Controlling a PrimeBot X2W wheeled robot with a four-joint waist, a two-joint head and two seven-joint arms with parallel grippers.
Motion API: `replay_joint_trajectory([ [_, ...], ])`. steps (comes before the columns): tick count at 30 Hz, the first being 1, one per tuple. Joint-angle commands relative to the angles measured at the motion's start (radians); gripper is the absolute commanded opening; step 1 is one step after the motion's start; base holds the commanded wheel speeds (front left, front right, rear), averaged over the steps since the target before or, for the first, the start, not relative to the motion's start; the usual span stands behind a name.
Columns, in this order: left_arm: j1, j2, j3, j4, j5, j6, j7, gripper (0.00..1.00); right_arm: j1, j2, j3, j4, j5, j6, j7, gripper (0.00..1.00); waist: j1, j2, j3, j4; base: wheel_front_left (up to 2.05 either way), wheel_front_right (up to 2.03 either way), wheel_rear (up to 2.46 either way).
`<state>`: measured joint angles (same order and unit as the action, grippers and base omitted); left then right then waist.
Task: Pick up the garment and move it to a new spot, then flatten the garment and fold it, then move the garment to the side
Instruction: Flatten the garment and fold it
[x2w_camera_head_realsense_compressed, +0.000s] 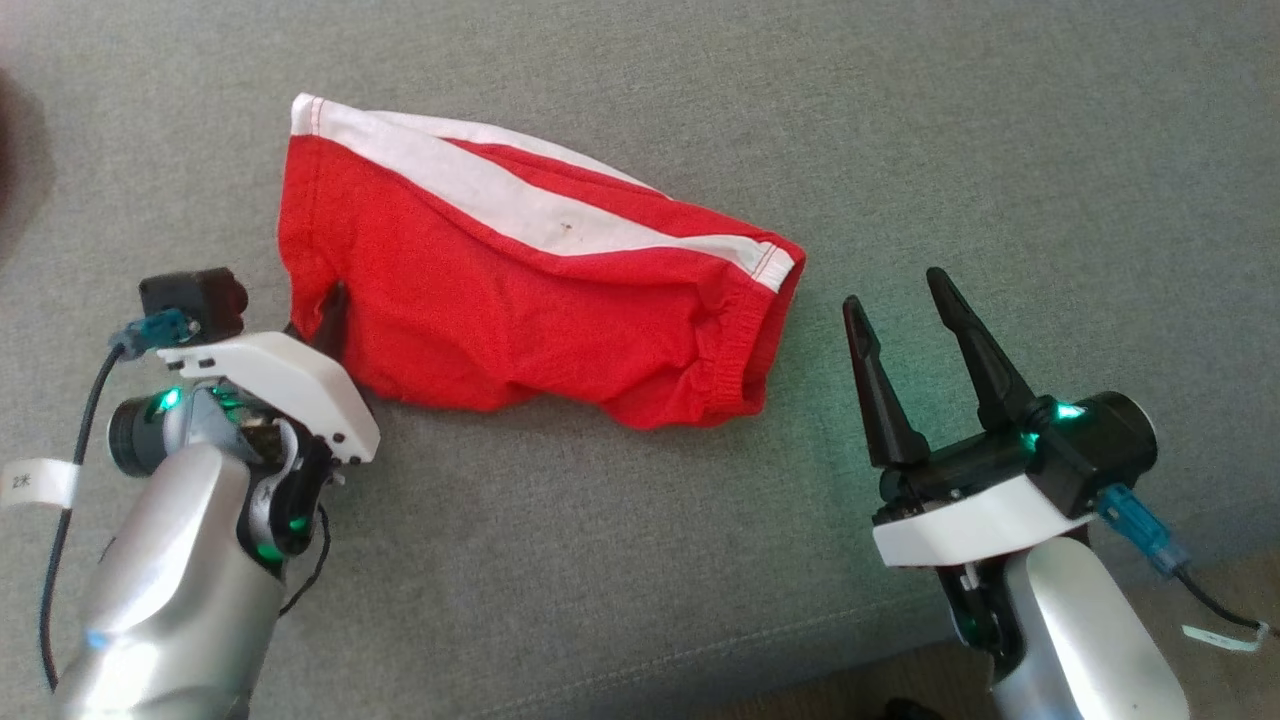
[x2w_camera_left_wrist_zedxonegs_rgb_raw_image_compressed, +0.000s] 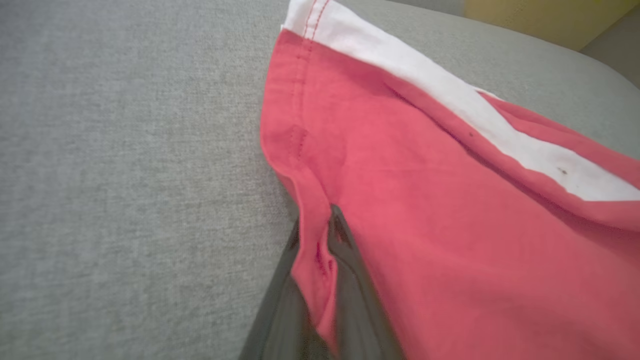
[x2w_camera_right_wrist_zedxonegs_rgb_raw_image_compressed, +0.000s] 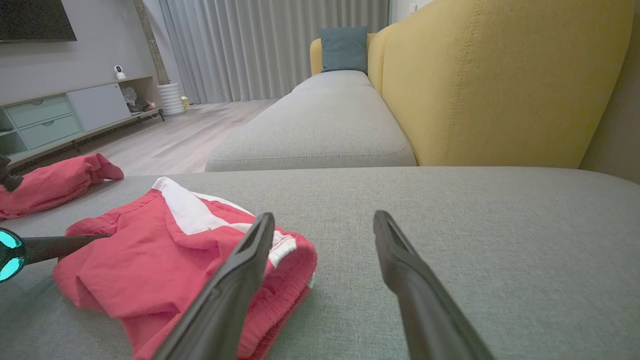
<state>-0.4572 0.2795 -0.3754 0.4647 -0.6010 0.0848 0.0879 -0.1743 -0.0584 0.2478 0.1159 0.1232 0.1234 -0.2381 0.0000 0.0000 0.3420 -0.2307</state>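
The garment (x2w_camera_head_realsense_compressed: 520, 290) is a pair of red shorts with a white side stripe, lying folded lengthwise on the grey sofa cushion (x2w_camera_head_realsense_compressed: 640, 560). My left gripper (x2w_camera_head_realsense_compressed: 330, 310) is at its lower left edge. In the left wrist view the two dark fingers of the left gripper (x2w_camera_left_wrist_zedxonegs_rgb_raw_image_compressed: 317, 225) are shut on a raised fold of the garment (x2w_camera_left_wrist_zedxonegs_rgb_raw_image_compressed: 425, 225). My right gripper (x2w_camera_head_realsense_compressed: 895, 288) stands open just right of the waistband end, apart from the cloth. In the right wrist view the right gripper (x2w_camera_right_wrist_zedxonegs_rgb_raw_image_compressed: 324, 217) holds nothing, and the garment (x2w_camera_right_wrist_zedxonegs_rgb_raw_image_compressed: 150, 250) lies left of it.
The cushion's front edge (x2w_camera_head_realsense_compressed: 860, 650) runs past my right arm at the lower right. A yellow sofa back (x2w_camera_right_wrist_zedxonegs_rgb_raw_image_compressed: 500, 80) rises beyond the cushion. Another red cloth (x2w_camera_right_wrist_zedxonegs_rgb_raw_image_compressed: 50, 182) lies at the far left. A second seat cushion (x2w_camera_right_wrist_zedxonegs_rgb_raw_image_compressed: 325, 125) stretches away.
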Motion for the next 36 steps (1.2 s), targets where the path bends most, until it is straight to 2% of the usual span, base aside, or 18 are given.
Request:
replay_joint_trajectory([
  [1, -0.021, 0.020, 0.015, -0.017, 0.005, -0.003, 0.010, 0.00, -0.011, 0.008, 0.019, -0.028, 0.001, 0.007, -0.009, 1.00, 0.0000, 0.0000, -0.003, 0.000, 0.00, 0.00, 0.00],
  [8, 0.000, 0.023, 0.018, -0.066, 0.020, 0.032, -0.021, 0.00, -0.002, 0.008, 0.007, -0.024, -0.008, 0.007, -0.005, 1.00, 0.0000, 0.0000, -0.030, 0.017, 0.00, 0.00, 0.00],
  [17, 0.198, 0.028, 0.052, -0.247, -0.004, 0.105, -0.080, 0.00, 0.016, 0.002, -0.009, -0.033, -0.027, 0.007, 0.015, 1.00, 0.0000, 0.0000, -0.079, 0.081, 0.00, 0.00, 0.00],
  [25, 0.349, -0.051, 0.046, -0.331, -0.022, 0.187, -0.131, 0.00, 0.018, -0.012, -0.020, -0.045, -0.034, 0.007, 0.057, 1.00, 0.0000, 0.0000, -0.105, 0.133, 0.00, 0.00, 0.00],
  [31, 0.371, -0.082, 0.036, -0.325, -0.026, 0.202, -0.155, 0.00, 0.021, -0.010, -0.049, -0.044, -0.041, 0.007, 0.100, 1.00, 0.0000, 0.0000, -0.114, 0.143, 0.00, 0.00, 0.00],
  [32, 0.373, -0.087, 0.039, -0.324, -0.028, 0.205, -0.164, 0.17, 0.022, -0.008, -0.054, -0.043, -0.040, 0.007, 0.108, 1.00, 0.0000, 0.0000, -0.116, 0.143, 0.00, 0.00, 0.00],
  [33, 0.374, -0.090, 0.041, -0.323, -0.026, 0.207, -0.173, 0.71, 0.023, -0.007, -0.059, -0.042, -0.041, 0.007, 0.114, 1.00, 0.0000, 0.0000, -0.119, 0.143, 0.00, 0.00, 0.00],
  [34, 0.374, -0.090, 0.041, -0.323, -0.026, 0.207, -0.173, 0.71, 0.023, -0.007, -0.059, -0.042, -0.041, 0.007, 0.114, 1.00, 0.0000, 0.0000, -0.119, 0.143, 0.00, 0.00, 0.00],
  [35, 0.374, -0.092, 0.043, -0.323, -0.024, 0.209, -0.185, 1.00, 0.023, -0.007, -0.065, -0.042, -0.042, 0.007, 0.121, 1.00, 0.0000, 0.0000, -0.122, 0.143, 0.00, 0.00, 0.00],
  [36, 0.372, -0.093, 0.047, -0.325, -0.022, 0.210, -0.198, 1.00, 0.023, -0.006, -0.069, -0.042, -0.042, 0.007, 0.126, 1.00, 0.0000, 0.0000, -0.125, 0.144, 0.00, 0.00, 0.00],
])
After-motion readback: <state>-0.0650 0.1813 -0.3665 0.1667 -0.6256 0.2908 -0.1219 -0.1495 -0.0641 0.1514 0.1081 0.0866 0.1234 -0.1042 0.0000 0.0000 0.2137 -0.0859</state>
